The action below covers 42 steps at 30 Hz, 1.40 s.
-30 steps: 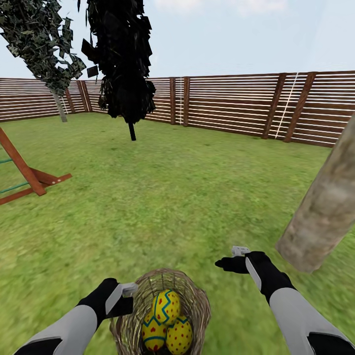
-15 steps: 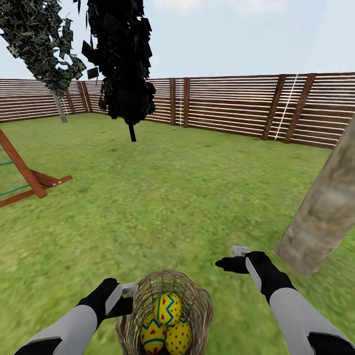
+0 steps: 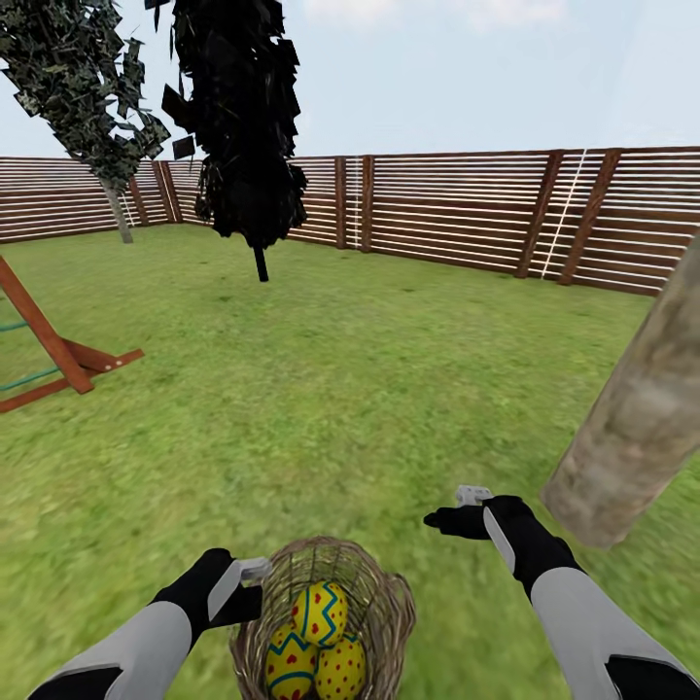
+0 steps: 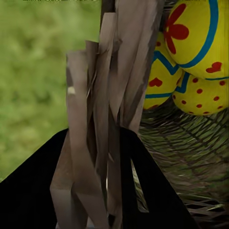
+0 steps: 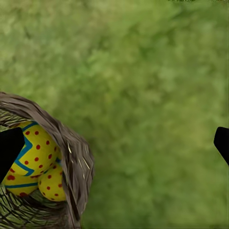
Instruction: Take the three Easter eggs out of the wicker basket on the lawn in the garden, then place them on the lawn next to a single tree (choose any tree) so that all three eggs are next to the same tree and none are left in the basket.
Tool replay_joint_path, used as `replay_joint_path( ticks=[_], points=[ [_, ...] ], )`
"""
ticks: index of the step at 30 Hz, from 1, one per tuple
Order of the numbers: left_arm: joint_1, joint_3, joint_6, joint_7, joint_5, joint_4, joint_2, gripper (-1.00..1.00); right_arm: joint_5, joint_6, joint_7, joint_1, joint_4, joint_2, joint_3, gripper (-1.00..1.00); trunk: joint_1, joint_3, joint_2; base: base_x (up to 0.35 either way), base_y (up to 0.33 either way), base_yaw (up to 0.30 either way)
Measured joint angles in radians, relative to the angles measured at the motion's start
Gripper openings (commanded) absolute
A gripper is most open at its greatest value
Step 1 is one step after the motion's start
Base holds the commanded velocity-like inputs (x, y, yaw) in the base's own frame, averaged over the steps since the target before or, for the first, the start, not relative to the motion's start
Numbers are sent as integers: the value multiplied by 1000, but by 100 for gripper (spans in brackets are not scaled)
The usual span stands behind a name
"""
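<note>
The wicker basket (image 3: 389,595) hangs above the lawn (image 3: 331,389), right in front of me. Inside it lie three yellow Easter eggs: a zigzag one (image 3: 317,612) on top, a heart one (image 3: 289,663) and a dotted one (image 3: 341,669). My left gripper (image 3: 255,574) is shut on the basket's left rim; in the left wrist view its dark fingers clamp the wicker wall (image 4: 105,95) beside the eggs (image 4: 198,33). My right gripper (image 3: 457,510) hangs open above grass, right of the basket (image 5: 76,157). A thick pale tree trunk (image 3: 637,418) leans at the right.
A brown slat fence (image 3: 457,204) rings the garden. A black-foliaged tree (image 3: 243,126) stands at the back, with a thin-trunked leafy tree (image 3: 119,209) further left. A red wooden swing frame (image 3: 49,350) stands at the left. Open grass lies between the basket and the trunk.
The basket and its eggs sit slightly lower and further left in the picture. The background has shifted a little, so the camera has moved. Both arms hold their places.
</note>
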Motion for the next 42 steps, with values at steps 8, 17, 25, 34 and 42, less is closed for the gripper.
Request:
replay_joint_path(
  ticks=[8,17,25,34,42],
  points=[
    [0,-2,1,0,-9,0,-1,-100,0,0,0,0,0,1,1,100,-31,25,56,0,0,0],
    [0,-3,1,0,-12,0,-1,-100,0,0,0,0,2,3,4,100,-65,53,119,0,0,0],
    [0,-1,1,0,-12,-2,3,-100,-1,3,-1,0,1,5,6,100,-81,72,147,0,0,-195],
    [0,-2,0,-1,-14,-2,9,-100,11,-15,-13,12,174,-58,12,100,-81,81,147,0,0,-237],
    [0,3,-1,-2,-6,-5,12,-100,103,-251,-17,64,486,-113,16,100,-81,89,147,0,0,-238]
  ],
)
